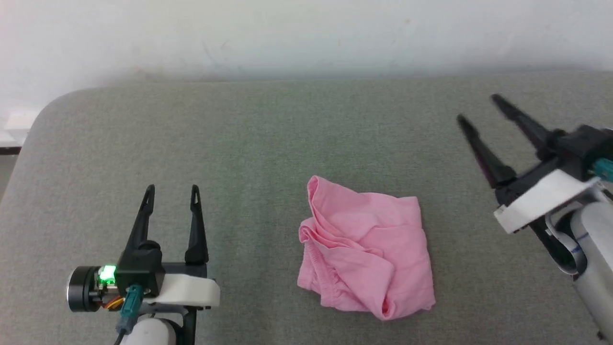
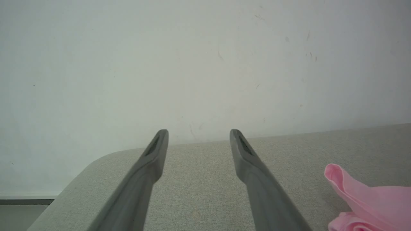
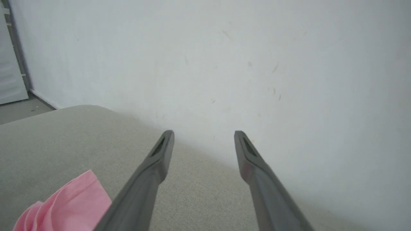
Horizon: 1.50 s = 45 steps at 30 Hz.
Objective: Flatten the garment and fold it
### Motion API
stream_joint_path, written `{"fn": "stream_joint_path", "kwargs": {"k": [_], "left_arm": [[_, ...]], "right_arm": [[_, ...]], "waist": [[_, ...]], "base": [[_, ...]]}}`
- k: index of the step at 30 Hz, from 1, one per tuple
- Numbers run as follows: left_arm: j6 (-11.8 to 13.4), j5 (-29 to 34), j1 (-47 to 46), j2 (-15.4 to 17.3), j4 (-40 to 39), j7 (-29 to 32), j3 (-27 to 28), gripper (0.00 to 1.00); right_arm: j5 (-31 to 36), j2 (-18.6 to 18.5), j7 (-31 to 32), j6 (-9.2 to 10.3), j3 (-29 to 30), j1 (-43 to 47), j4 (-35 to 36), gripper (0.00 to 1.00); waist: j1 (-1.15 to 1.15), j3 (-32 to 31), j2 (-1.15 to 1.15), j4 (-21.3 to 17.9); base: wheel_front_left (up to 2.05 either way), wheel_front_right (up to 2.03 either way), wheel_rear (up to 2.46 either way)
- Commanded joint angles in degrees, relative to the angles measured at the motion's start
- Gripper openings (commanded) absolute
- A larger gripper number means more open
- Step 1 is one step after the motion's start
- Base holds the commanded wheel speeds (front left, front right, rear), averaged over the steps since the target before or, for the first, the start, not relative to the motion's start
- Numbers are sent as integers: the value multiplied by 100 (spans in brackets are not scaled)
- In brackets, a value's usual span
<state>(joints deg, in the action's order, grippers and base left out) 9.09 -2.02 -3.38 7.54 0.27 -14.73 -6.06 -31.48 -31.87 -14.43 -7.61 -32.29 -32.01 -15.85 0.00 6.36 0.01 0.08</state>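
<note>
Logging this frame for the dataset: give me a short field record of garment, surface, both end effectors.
garment: pink, crumpled in a heap, waistband bunched at its left
surface: grey fabric, against a white wall
left end effector: open, empty, left of garment, apart
right end effector: open, empty, right of garment, apart
task state: not flattened, not folded

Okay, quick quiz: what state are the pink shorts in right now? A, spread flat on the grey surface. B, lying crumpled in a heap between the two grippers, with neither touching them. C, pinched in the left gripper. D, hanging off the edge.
B: the pink shorts lie bunched and creased on the grey padded surface, while the left gripper and right gripper both stand open and apart from them.
</note>
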Motion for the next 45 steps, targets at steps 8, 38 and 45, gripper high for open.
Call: {"fn": "stream_joint_path", "kwargs": {"k": [8,38,45], "left_arm": [[-115,-39,156,-67,-75,-27,131,100],[-304,35,152,-305,-167,-27,114,100],[-301,45,44,-340,-146,-27,128,100]], "right_arm": [[1764,1807,-55,12,2848,2086,1346,100],[-1319,405,5043,12,-222,663,-176,100],[-1680,522,5032,12,-904,638,-858,100]], "waist": [[0,-167,-1,-151],[0,179,-1,412],[0,323,-1,555]], "base": [[0,0,0],[0,0,0],[0,0,0]]}}
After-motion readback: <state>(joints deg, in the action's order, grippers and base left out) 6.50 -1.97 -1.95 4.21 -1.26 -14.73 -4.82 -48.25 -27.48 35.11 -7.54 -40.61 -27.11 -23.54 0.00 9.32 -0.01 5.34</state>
